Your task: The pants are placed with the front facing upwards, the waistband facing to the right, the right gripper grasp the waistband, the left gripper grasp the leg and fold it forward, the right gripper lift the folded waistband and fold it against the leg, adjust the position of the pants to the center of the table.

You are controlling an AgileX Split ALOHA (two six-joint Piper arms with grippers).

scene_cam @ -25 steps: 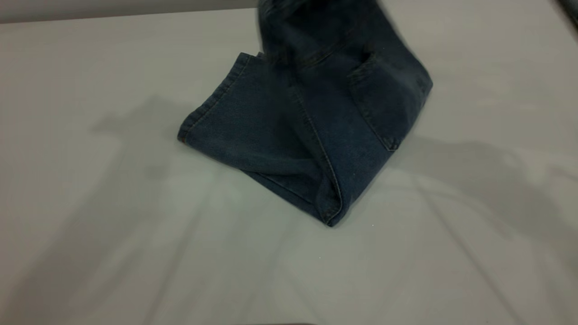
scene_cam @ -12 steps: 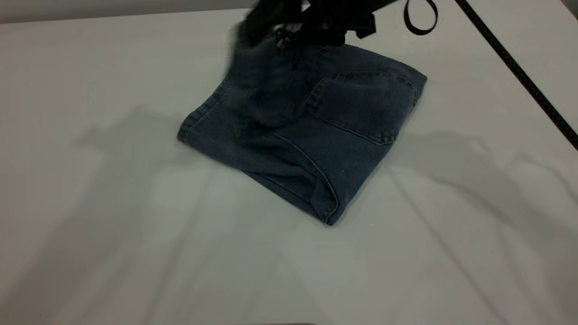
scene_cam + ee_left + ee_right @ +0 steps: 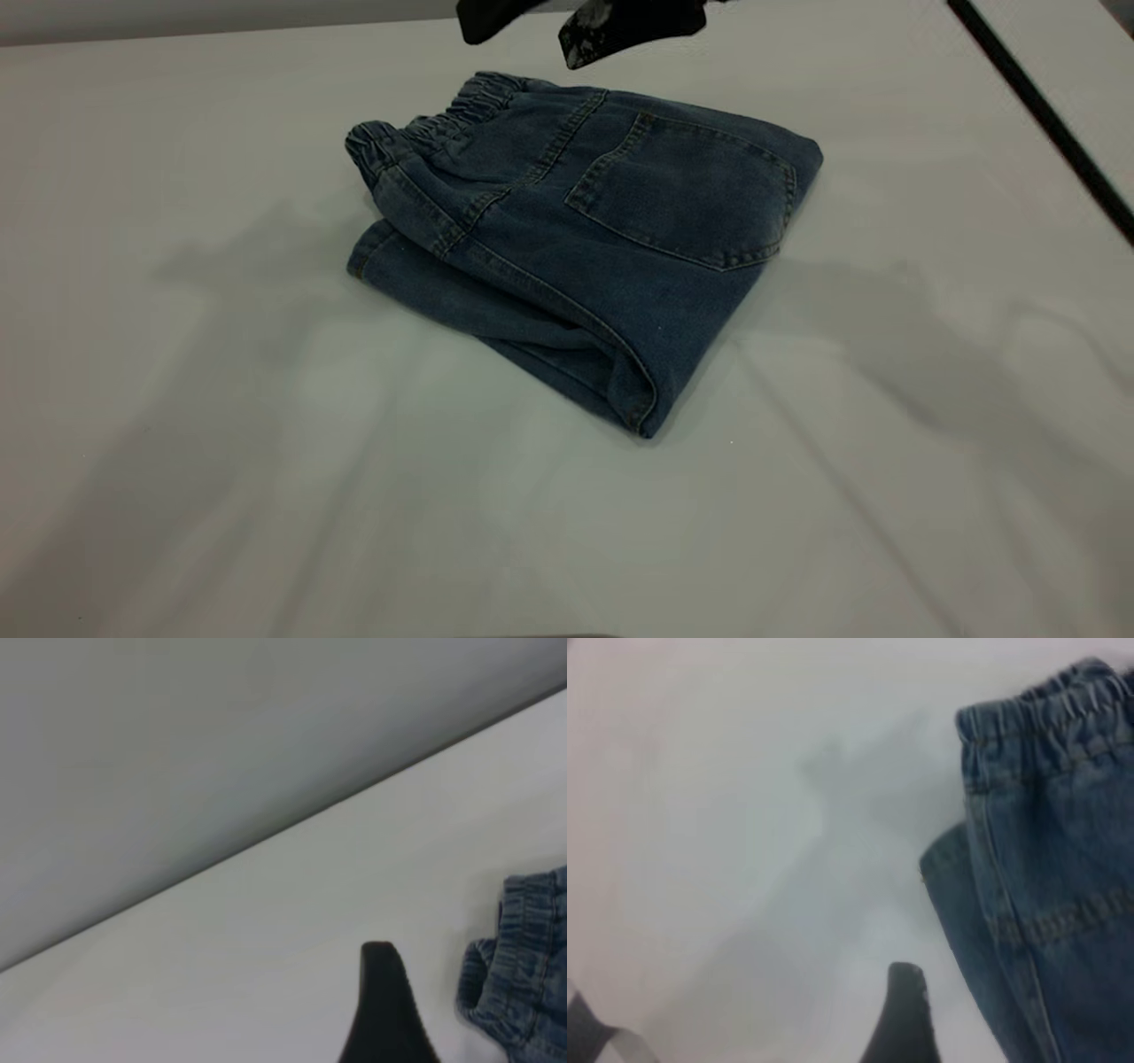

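Note:
The blue denim pants [image 3: 602, 257] lie folded on the white table [image 3: 221, 425], back pocket [image 3: 687, 199] facing up. The ruched waistband [image 3: 443, 120] rests along the fold's far left edge, on top of the leg hems. My right gripper [image 3: 540, 35] hangs open just above and beyond the waistband, holding nothing. In the right wrist view one of its fingers [image 3: 904, 1019] shows beside the pants [image 3: 1045, 904]. In the left wrist view a single dark finger [image 3: 383, 1010] of my left gripper stands over bare table, a short way from the waistband [image 3: 523, 966].
A black cable [image 3: 1045, 115] runs diagonally across the table's far right corner. The table's far edge [image 3: 221, 31] lies just behind the pants. Arm shadows fall on the tabletop to the left and right of the pants.
The right gripper brought the waistband half down over the legs, let go and rose toward the far edge. The pants now lie flat, folded in a compact stack.

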